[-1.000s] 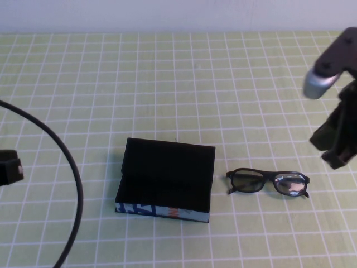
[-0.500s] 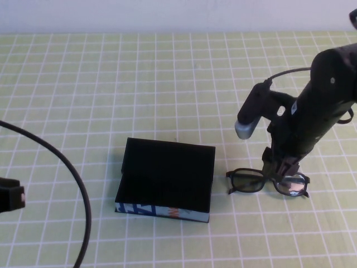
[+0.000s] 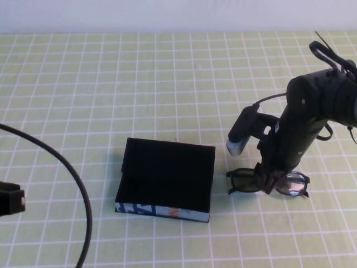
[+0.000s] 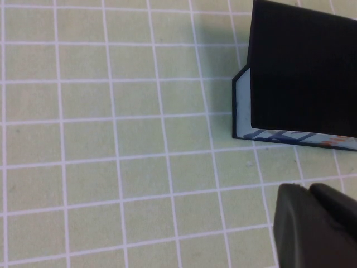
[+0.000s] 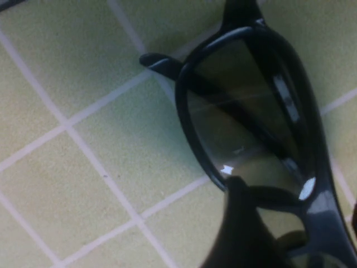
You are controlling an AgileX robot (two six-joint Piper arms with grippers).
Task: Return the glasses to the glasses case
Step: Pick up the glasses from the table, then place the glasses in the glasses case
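Right pincer lowered onto glasses, bridge hidden, left pincer cropped

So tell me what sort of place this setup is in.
Probably a robot test bench, not a home. A green gridded mat covers the table under a plain wall. Only the glasses case and glasses lie on it. The right gripper sits at the glasses' bridge; the left gripper waits at the left edge.
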